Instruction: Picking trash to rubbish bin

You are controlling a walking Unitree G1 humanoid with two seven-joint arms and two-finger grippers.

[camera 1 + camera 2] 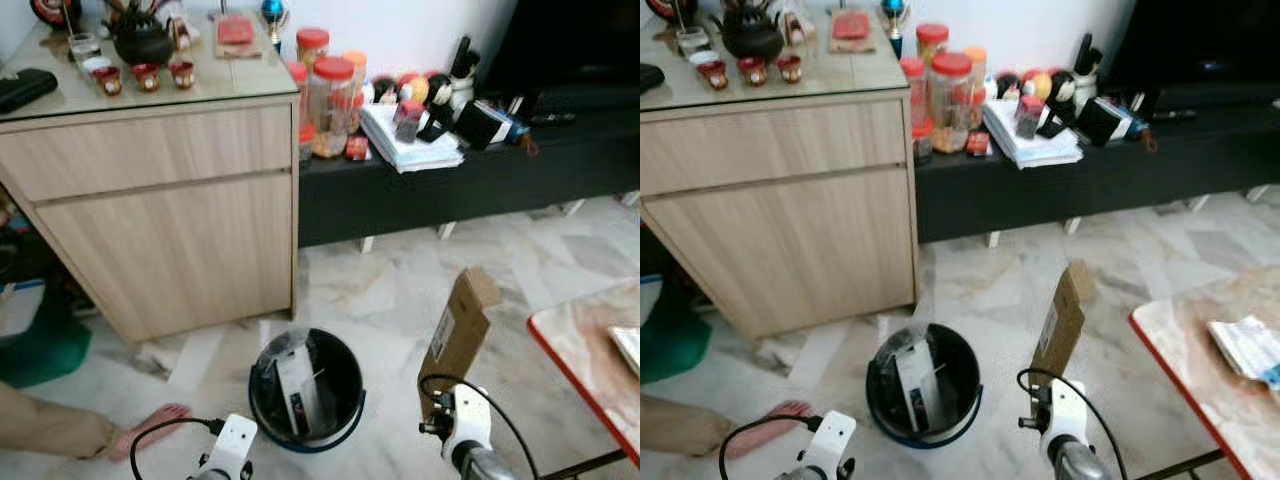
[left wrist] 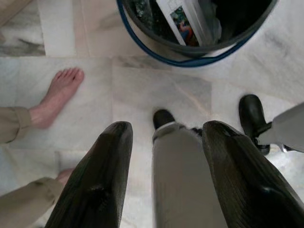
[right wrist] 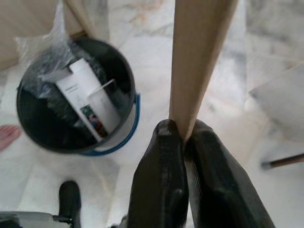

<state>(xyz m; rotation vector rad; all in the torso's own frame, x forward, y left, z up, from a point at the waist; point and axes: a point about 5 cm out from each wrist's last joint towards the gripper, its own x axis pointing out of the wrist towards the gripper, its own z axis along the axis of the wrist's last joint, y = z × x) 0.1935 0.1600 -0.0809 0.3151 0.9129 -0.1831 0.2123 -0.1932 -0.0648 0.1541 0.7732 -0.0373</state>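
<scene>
**Flat cardboard held beside the bin**

The right gripper [image 3: 184, 137] is clenched on the lower end of a flat brown cardboard piece [image 1: 458, 335], held upright just right of the round black rubbish bin with a blue handle [image 1: 306, 388]. The left gripper [image 2: 166, 142] hangs over the marble floor [image 1: 400, 290] with fingers spread, grasping nothing. A white box [image 3: 88, 97] stands inside the bin. A person's bare foot [image 2: 57, 95] rests nearby. Beyond stands a light wooden cabinet [image 1: 170, 200].
</scene>
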